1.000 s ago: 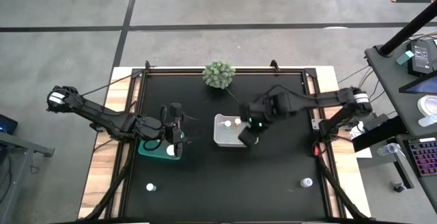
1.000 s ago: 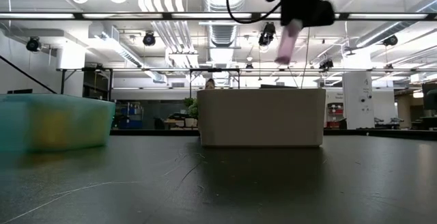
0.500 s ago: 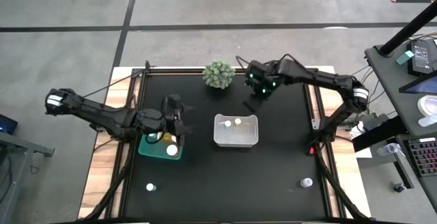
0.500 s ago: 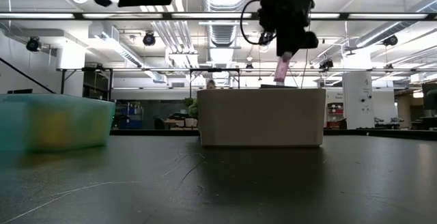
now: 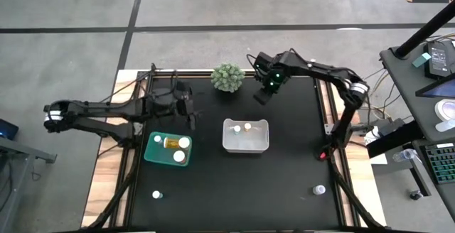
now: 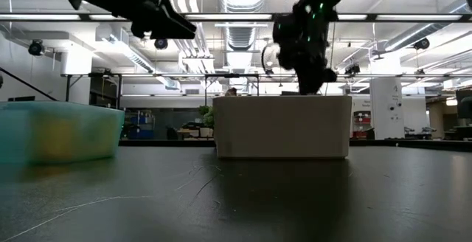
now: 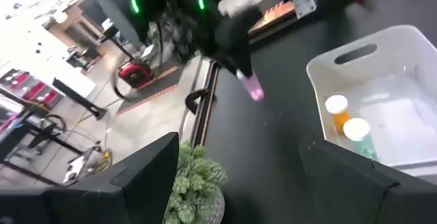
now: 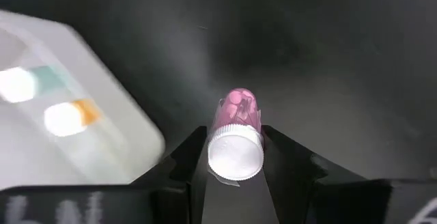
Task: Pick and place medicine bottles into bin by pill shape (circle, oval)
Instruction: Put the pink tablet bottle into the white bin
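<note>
My right gripper (image 5: 261, 98) hangs over the bare mat beyond the white bin's (image 5: 246, 145) far right corner, shut on a small pink bottle (image 8: 236, 113) with a white cap. The white bin holds two bottles (image 5: 242, 128). My left gripper (image 5: 190, 112) stands open and empty above the mat, beyond the teal bin's (image 5: 158, 155) far side. The teal bin holds an amber bottle (image 5: 171, 142) and two white-capped ones (image 5: 180, 148). Two loose bottles stand on the mat near the front, one left (image 5: 157, 194), one right (image 5: 319, 189). My right gripper pinches the pink bottle at its white cap (image 8: 235, 154) between its two fingers (image 8: 196, 157). The fingers slant steeply down from above. The bottle sticks out below the fingertips, pink bottom end (image 7: 253, 88) down, lifted clear of the mat.
A green spiky plant (image 5: 227, 77) stands at the far edge between the two arms. The black mat (image 5: 284, 169) has free room right of the white bin and along the front. Wooden table strips flank it.
My right gripper has carried the pink bottle from over the white bin's near right corner toward the table's far edge, sinking somewhat. My left gripper has moved, still open, from above the teal bin toward the far edge.
</note>
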`<state>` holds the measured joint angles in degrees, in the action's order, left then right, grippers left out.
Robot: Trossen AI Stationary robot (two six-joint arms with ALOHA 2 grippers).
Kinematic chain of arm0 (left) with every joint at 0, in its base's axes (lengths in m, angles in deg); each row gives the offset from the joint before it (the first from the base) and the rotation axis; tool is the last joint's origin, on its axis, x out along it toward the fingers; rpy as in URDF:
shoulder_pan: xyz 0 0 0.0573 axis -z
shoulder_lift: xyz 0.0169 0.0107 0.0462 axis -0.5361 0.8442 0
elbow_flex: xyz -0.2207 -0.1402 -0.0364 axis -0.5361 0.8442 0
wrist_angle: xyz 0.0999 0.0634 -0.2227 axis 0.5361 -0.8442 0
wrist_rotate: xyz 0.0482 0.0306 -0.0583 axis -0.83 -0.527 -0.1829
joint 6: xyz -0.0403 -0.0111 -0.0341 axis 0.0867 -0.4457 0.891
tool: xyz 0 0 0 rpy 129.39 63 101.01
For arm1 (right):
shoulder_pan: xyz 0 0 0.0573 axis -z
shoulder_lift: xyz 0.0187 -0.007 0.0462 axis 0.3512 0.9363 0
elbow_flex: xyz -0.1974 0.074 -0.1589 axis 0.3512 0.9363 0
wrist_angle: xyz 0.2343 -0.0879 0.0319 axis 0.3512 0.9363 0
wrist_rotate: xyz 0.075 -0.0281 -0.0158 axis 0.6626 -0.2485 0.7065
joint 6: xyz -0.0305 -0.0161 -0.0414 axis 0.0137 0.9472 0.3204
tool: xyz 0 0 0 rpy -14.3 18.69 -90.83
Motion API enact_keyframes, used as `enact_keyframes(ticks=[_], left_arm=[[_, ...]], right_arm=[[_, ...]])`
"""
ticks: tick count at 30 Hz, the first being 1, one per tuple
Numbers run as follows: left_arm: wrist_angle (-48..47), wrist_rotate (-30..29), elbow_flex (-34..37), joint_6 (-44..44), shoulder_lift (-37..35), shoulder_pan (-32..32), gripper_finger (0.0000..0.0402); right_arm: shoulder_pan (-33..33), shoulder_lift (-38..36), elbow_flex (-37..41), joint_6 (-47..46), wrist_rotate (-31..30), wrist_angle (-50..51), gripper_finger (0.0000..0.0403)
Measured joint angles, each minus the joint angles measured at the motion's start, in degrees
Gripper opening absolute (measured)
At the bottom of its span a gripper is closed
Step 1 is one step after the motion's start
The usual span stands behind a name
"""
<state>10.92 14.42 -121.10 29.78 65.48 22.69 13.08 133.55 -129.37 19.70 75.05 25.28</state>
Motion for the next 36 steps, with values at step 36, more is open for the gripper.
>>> enact_keyframes(ticks=[36], left_arm=[[2.82, 15.47, 1.34, 17.04, 1.46, -8.19, 0.0286]], right_arm=[[-29.39, -1.86, -5.52, -15.49, -4.51, 6.32, 0.0109]])
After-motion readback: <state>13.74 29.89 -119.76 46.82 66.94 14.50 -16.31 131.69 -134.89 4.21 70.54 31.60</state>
